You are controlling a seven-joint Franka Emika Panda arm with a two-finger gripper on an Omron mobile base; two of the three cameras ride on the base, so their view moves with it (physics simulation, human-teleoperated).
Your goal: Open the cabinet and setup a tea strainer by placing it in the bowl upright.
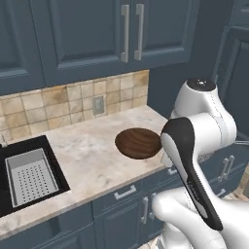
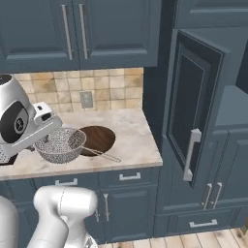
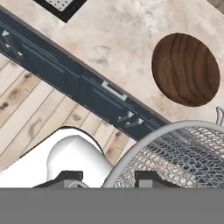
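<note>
The tea strainer (image 2: 60, 144), a round silver mesh basket, hangs upright just above the counter, left of the bowl (image 2: 100, 139). Its thin wire handle reaches across the bowl's front. My gripper (image 2: 47, 134) is shut on the strainer's left rim. In the hand view the mesh (image 3: 175, 153) sits at the lower right, with the rim passing between my fingertips (image 3: 148, 178). The dark wooden bowl (image 3: 186, 69) lies beyond it with nothing inside, and it also shows in the left base view (image 1: 138, 142). The tall cabinet (image 2: 193, 106) at the right has its left door swung open toward me.
A sink with a grey perforated tray (image 1: 29, 175) lies at the counter's left end. Wall cabinets (image 1: 131, 31) hang above the tiled backsplash. Drawers (image 2: 130, 177) run below the counter edge. The open cabinet door juts out beside the counter's right end.
</note>
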